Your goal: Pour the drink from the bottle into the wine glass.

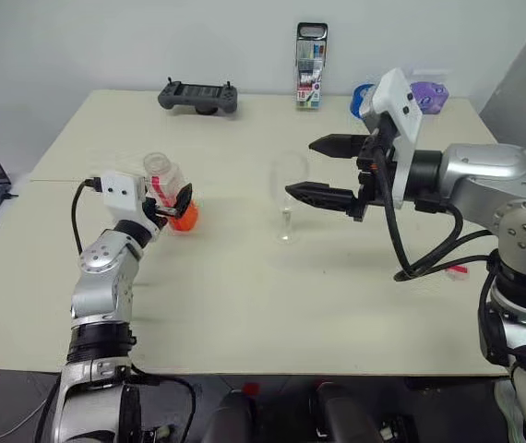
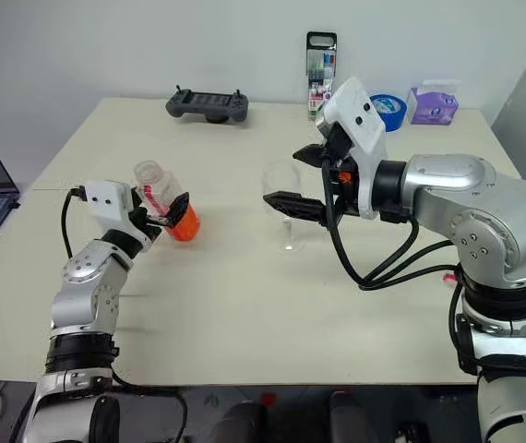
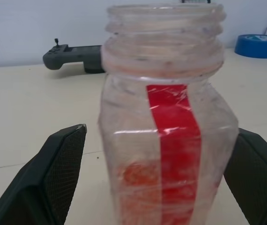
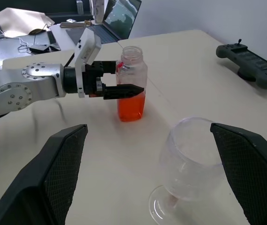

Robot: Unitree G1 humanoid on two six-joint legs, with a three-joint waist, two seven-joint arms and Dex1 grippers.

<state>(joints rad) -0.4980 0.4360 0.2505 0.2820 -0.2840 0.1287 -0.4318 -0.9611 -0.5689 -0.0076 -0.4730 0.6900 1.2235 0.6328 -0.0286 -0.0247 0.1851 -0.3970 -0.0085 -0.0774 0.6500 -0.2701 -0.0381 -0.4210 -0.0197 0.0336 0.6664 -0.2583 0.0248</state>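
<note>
While the cream table [image 1: 245, 305] stood before a pale wall, a game controller [image 1: 198, 96], marker case [image 1: 311, 66] and blue tape roll [image 2: 391, 110] lined its 12 o'clock edge. The uncapped bottle [image 1: 169, 189], upright at 9 o'clock, held the drink [image 1: 185, 218] in its base; the wine glass [image 1: 288, 198] stood empty at centre. The left gripper [image 1: 173, 205] straddled the bottle, jaws spread wide, unclenched. The right gripper [image 1: 323, 169] hovered spread at the glass's 3 o'clock, holding nothing.

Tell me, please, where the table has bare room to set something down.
Free: the near table in front of the bottle and glass, and the stretch between controller and bottle. Crowded: the far right edge, with marker case, tape and box.
</note>
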